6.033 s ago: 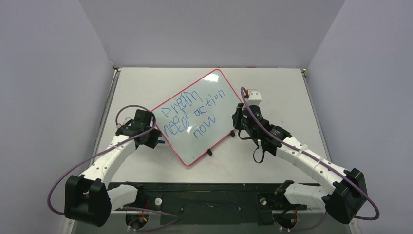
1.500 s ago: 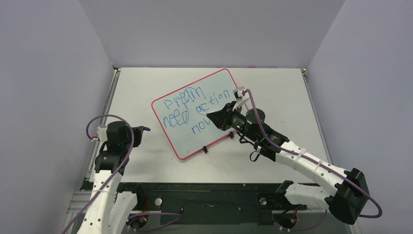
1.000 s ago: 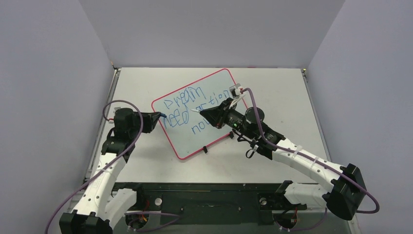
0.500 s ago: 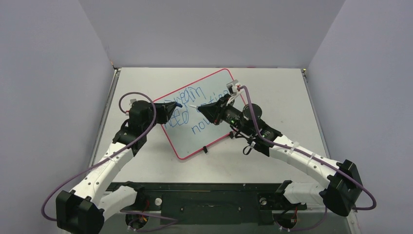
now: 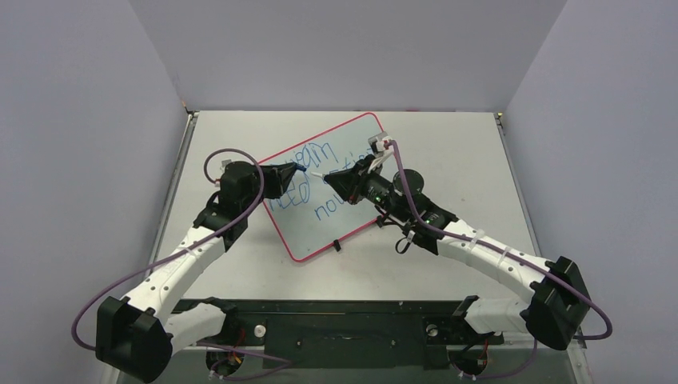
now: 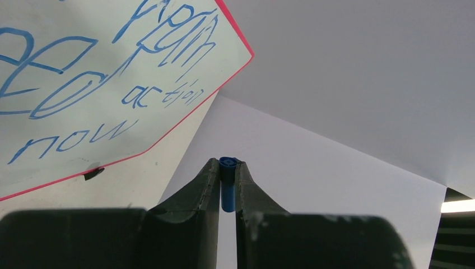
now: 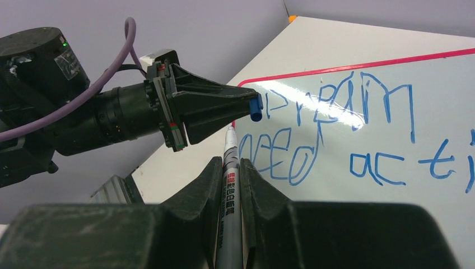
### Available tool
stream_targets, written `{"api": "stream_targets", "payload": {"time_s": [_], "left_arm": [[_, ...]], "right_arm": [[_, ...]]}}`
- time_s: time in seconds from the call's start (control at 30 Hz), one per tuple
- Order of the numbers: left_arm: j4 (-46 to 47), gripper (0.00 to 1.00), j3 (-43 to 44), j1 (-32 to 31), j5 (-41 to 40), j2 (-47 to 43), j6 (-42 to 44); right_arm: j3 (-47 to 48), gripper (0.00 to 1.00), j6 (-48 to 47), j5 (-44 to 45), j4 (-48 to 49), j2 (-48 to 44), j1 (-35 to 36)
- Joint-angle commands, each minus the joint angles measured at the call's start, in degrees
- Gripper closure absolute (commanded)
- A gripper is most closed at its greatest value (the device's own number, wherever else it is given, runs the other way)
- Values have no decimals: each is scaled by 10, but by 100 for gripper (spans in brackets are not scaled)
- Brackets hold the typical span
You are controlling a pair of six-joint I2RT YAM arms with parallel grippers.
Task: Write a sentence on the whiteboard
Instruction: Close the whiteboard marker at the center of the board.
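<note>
The whiteboard, white with a thin red rim, lies tilted on the table. The sentence reads "Dream need action now" in blue, and it also shows in the left wrist view and the right wrist view. My left gripper hovers over the board's left part, shut on a small blue marker cap. My right gripper faces it, shut on a grey marker. The marker's tip points at the cap, a little short of it and below it.
A small black clip sits on the board's near edge. The grey table is walled at the back and on both sides. A black rail with the arm bases runs along the near edge.
My left arm has swung up and to the right from the table's left side, bringing the cap over the board. My right gripper has shifted slightly left with the marker, so the two tips now nearly meet.
</note>
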Motion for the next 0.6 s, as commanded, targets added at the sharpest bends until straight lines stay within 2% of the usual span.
{"api": "stream_targets", "payload": {"time_s": [0.0, 0.57], "left_arm": [[35, 100, 34, -10, -12, 5, -9], [48, 100, 37, -22, -15, 0, -14]], "right_arm": [[23, 100, -3, 8, 36, 13, -5], [28, 100, 9, 24, 44, 33, -9]]}}
